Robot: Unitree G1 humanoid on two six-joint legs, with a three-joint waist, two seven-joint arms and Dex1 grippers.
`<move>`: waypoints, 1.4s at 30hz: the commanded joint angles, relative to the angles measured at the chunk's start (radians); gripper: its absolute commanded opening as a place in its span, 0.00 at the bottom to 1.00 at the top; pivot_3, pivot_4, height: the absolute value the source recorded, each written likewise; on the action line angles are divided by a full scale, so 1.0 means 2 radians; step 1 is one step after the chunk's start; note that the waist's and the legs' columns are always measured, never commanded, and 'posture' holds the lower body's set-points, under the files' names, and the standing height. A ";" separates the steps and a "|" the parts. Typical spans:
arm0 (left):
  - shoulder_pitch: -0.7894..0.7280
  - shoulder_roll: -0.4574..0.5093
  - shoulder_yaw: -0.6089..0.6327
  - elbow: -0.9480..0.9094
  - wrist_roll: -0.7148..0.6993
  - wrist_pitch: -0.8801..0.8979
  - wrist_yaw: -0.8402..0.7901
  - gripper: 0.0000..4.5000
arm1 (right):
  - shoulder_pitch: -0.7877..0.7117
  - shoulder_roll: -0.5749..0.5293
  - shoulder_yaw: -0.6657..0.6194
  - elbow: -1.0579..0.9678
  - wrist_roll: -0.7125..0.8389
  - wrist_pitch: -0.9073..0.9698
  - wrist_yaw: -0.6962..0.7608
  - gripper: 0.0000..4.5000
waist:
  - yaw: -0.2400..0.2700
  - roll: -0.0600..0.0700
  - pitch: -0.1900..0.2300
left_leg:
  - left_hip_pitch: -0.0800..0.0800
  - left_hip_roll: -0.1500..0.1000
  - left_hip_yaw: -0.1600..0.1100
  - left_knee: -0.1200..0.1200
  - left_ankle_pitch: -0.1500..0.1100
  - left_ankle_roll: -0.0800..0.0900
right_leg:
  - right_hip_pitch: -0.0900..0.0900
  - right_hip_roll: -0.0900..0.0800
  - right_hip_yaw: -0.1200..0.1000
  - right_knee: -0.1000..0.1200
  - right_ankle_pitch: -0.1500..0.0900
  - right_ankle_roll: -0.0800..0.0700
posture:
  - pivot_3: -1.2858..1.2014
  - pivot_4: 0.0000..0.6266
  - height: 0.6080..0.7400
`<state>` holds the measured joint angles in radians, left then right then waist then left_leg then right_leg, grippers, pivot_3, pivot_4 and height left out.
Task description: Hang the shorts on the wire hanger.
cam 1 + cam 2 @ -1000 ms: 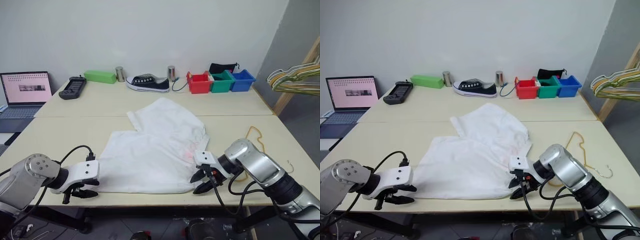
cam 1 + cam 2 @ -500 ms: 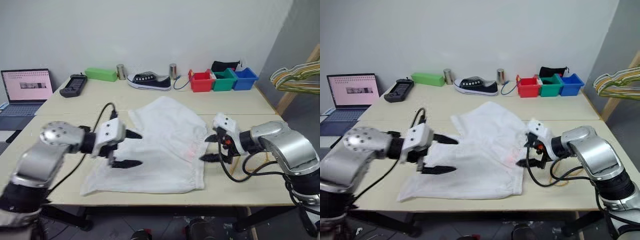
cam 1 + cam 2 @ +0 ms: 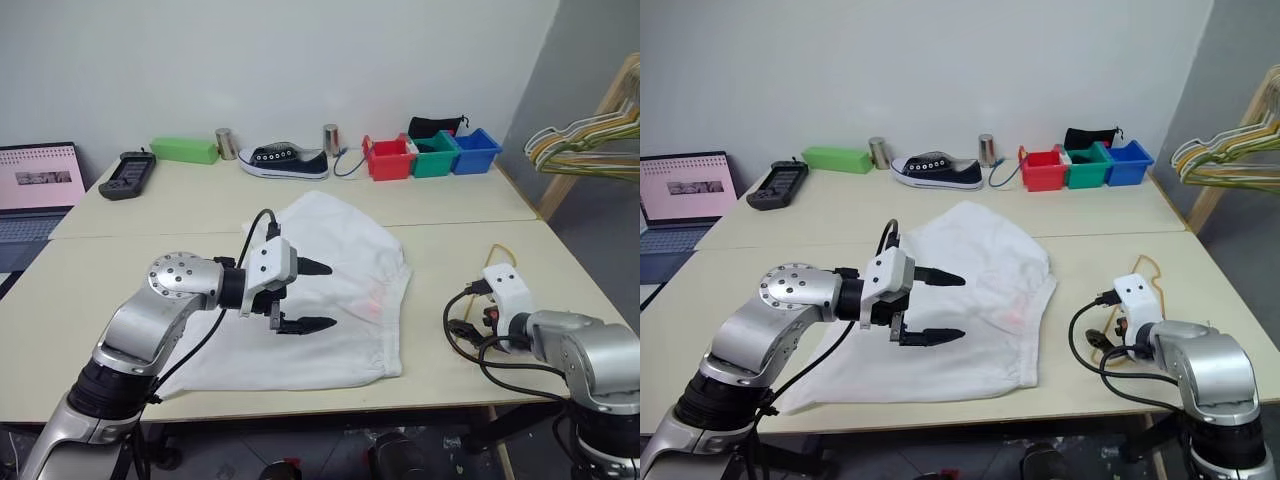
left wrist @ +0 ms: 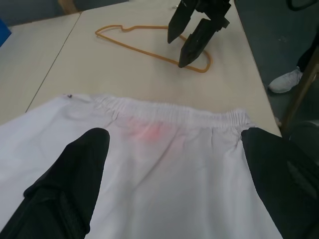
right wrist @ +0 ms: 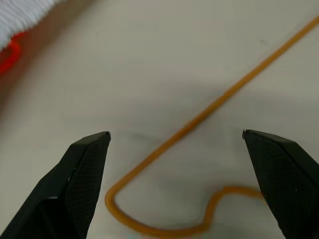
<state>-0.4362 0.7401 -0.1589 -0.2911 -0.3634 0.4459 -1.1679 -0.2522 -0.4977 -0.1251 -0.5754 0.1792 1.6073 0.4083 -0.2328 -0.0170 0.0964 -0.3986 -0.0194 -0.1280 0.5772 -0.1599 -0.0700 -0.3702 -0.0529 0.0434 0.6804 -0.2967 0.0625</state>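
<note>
The white shorts (image 3: 330, 235) lie spread flat on the near table, the gathered waistband (image 4: 174, 115) toward the right side with a faint pink mark (image 3: 375, 300) beside it. My left gripper (image 3: 308, 296) hovers open well above the middle of the shorts, pointing right toward the waistband, nothing between its fingers. The thin pale-yellow wire hanger (image 4: 149, 42) lies flat on the table right of the shorts. My right gripper (image 5: 175, 133) points down over the hanger's wire (image 5: 199, 119), open and empty, close above the tabletop; the left wrist view shows its fingers (image 4: 192, 37) standing over the hanger.
Along the far table stand a black sneaker (image 3: 285, 160), red (image 3: 385, 160), green (image 3: 432, 158) and blue (image 3: 473, 152) bins, two metal cans (image 3: 331, 140), a green box (image 3: 182, 150), a controller (image 3: 125, 172) and a laptop (image 3: 35, 185). A bunch of coloured hangers (image 3: 585, 145) hangs at the right.
Both grippers left the shorts' front edge and opened wide. The left one swung up and right over the shorts. The right one moved right off the waistband and tipped down over the hanger.
</note>
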 commanded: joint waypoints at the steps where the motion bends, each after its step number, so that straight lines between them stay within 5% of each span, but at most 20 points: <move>1: -0.011 -0.002 0.002 -0.018 -0.002 -0.006 0.003 1.00 | 0.002 0.007 -0.020 0.001 0.004 0.004 -0.054 1.00 | -0.002 0.000 0.001 | 0.000 0.000 0.000 0.000 0.000 0.000 | 0.000 0.000 0.000 0.000 0.000 0.000 | 0.40 0.10 1.00; 11: 0.000 0.007 0.008 -0.025 -0.003 -0.005 0.002 1.00 | 0.025 0.030 -0.050 0.003 0.031 0.004 -0.140 1.00 | -0.008 0.000 0.001 | 0.000 0.000 0.000 0.000 0.001 0.001 | 0.000 0.000 0.000 0.000 0.000 -0.001 | 0.41 0.10 1.00; 23: -0.010 0.006 0.004 -0.015 0.002 -0.006 0.000 1.00 | 0.036 0.119 -0.120 0.063 0.111 0.004 -0.273 1.00 | -0.008 -0.004 -0.001 | 0.000 0.001 0.000 0.000 0.001 0.001 | 0.001 0.000 -0.001 -0.001 -0.001 -0.001 | 0.41 0.09 1.00; 42: -0.009 0.007 0.014 -0.025 -0.001 0.003 0.009 1.00 | 0.011 0.111 -0.161 0.136 0.333 0.004 -0.492 0.10 | -0.007 -0.009 -0.004 | -0.001 0.009 0.003 -0.001 0.000 0.001 | 0.002 0.007 0.000 -0.008 0.000 -0.002 | 0.42 0.08 1.00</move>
<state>-0.4396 0.7445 -0.1593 -0.3080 -0.3550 0.4519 -1.1615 -0.2508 -0.2836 -0.4672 -0.3824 0.7746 1.5786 -0.5425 -0.2477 -0.0353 0.0884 -0.4011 -0.0005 -0.1218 0.5749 -0.1597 -0.0672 -0.3662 -0.0391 0.0428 0.6637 -0.2971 0.0576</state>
